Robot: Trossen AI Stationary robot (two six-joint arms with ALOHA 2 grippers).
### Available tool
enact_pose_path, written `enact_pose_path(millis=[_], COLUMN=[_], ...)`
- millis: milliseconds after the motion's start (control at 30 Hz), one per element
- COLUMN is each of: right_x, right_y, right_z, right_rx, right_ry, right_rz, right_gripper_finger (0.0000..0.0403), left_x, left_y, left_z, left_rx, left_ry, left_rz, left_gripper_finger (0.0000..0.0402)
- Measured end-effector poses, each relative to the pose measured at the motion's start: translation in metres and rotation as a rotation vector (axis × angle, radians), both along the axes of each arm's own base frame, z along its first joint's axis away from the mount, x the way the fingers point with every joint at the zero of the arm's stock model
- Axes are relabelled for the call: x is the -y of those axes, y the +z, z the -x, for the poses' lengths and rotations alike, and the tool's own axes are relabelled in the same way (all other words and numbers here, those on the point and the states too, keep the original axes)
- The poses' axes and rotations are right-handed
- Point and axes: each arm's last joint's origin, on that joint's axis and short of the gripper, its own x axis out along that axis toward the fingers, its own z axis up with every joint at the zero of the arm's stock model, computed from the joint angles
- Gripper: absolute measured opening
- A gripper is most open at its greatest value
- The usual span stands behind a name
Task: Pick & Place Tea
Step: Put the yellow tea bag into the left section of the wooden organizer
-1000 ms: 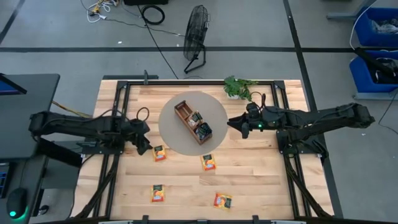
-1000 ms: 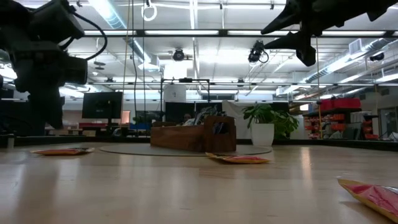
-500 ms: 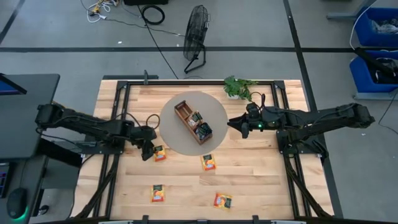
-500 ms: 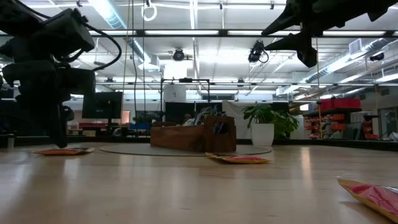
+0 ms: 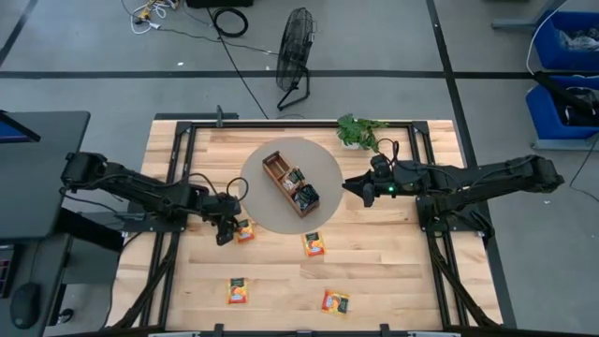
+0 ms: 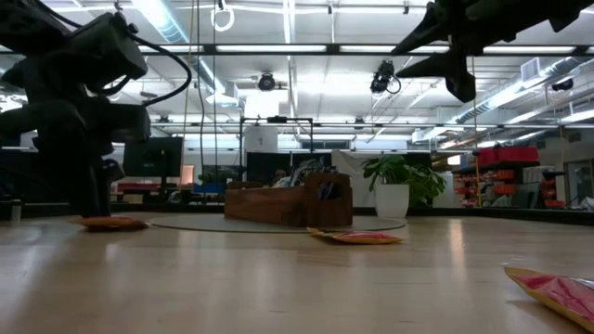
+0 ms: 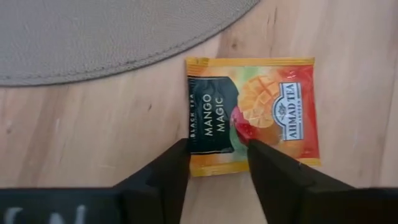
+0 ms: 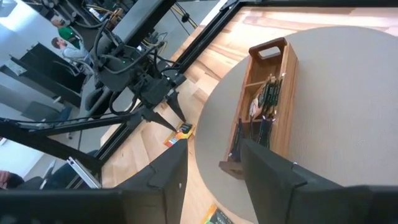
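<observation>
Grey concrete floor [image 5: 84,56] with dark tape lines around the wooden worktop [image 5: 281,281]. Black floor fan [image 5: 296,42] beyond the far edge, cables [image 5: 229,21] near it. Blue bins [image 5: 566,65] off the far right corner — dark desk [image 5: 33,168] beside the left edge. Ceiling strip lights [image 6: 288,51] lit, shelving [image 6: 506,172] in the hall behind.

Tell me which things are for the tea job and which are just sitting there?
For the job:
tea sachet under the left gripper
three other sachets on the wood
wooden tray

Just sitting there:
green plant
round grey mat
right gripper, waiting above the mat's edge
</observation>
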Motion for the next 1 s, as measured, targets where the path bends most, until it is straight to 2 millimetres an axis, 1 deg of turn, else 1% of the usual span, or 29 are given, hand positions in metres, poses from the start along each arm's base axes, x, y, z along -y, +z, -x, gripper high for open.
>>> enact_pose_path(millis=[100, 267, 300, 433, 700, 767, 867, 1000], right_x=[0.000, 0.000, 0.000, 0.001, 0.001, 0.001, 0.001, 0.001], right_y=[-0.001, -0.001, -0.001, -0.001, -0.001, -0.001, -0.001, -0.001], right_z=[0.000, 0.000, 0.000, 0.000, 0.000, 0.000, 0.000, 0.000], right_rx=[-0.008, -0.008, -0.007, -0.003, -0.003, -0.003, -0.003, -0.004], right_ry=[-0.010, -0.011, -0.015, -0.034, -0.035, -0.034, -0.034, -0.033], right_rz=[-0.006, -0.005, -0.006, -0.019, -0.019, -0.019, -0.019, -0.015], right_gripper_finger=[0.0158, 0.0158, 0.0158, 0.0158, 0.0158, 0.0158, 0.0158, 0.0158], left_x=[0.000, -0.001, -0.001, 0.000, 0.002, 0.002, 0.005, 0.010], left_y=[-0.001, -0.002, -0.002, 0.001, 0.019, 0.022, 0.031, 0.033], left_z=[0.000, 0.001, 0.001, -0.002, -0.015, -0.017, -0.023, -0.025], left_rx=[-0.004, -0.009, -0.007, 0.005, 0.040, 0.035, 0.076, 0.088], left_ry=[0.007, 0.022, 0.021, 0.033, 0.033, 0.050, 0.052, -0.011], left_rz=[-0.005, -0.012, -0.007, 0.022, 0.037, 0.048, 0.063, 0.039], left_gripper_finger=[0.0126, 0.0024, 0.0013, 0.0004, 0.0004, 0.0009, 0.0020, 0.0046])
